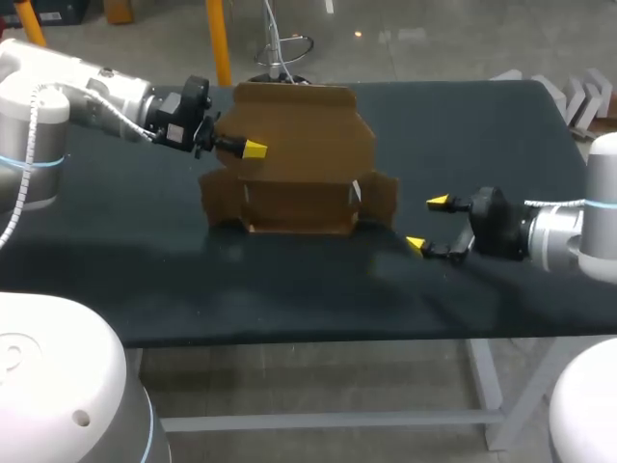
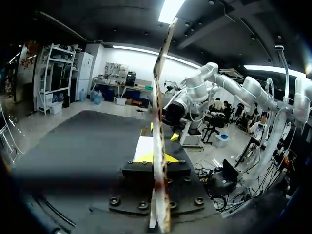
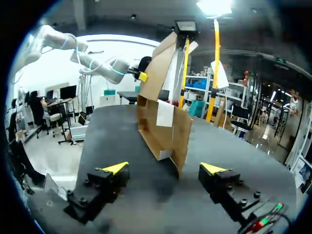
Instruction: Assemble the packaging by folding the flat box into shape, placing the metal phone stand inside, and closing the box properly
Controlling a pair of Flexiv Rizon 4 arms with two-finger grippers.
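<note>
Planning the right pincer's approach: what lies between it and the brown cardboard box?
Only bare black tabletop separates the right pincer from the brown cardboard box, per the head view.

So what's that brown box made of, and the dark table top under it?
The brown box looks like cardboard: matte, with creased flaps, and one panel shows a thin edge in the left wrist view. The table top seems to be a dark, matte sheet, perhaps rubber or laminate; the look leaves that open.
</note>
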